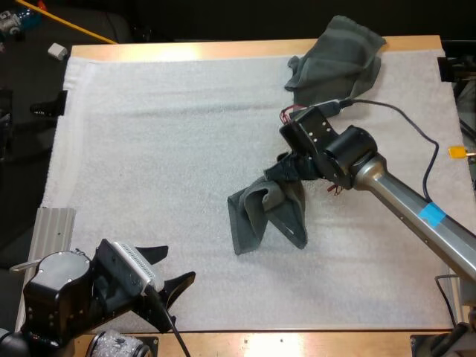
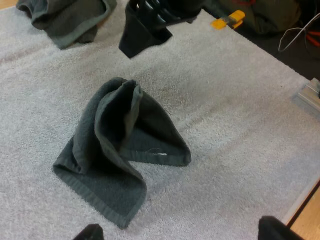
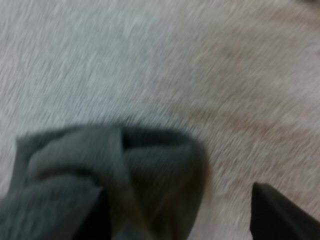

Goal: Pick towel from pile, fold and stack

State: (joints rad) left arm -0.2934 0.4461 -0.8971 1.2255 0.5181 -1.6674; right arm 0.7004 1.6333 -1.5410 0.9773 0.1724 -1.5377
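A white mat (image 1: 149,149) covers nearly the whole wooden bench (image 1: 223,49), leaving bare wood showing along the far and near edges. A dark grey-green towel (image 1: 264,216) sits rumpled on the mat just right of its middle, part of it standing in a loose peak and a hemmed flap spread flat toward the near side. A second crumpled towel (image 1: 338,56) of the same colour lies at the mat's far right corner, well apart from the first, spilling over the bench's far edge.

Robotics lab station. Left arm (image 1: 63,294) and right arm (image 1: 416,212) work one wooden counter (image 1: 223,50); white mat (image 1: 163,149) on top.
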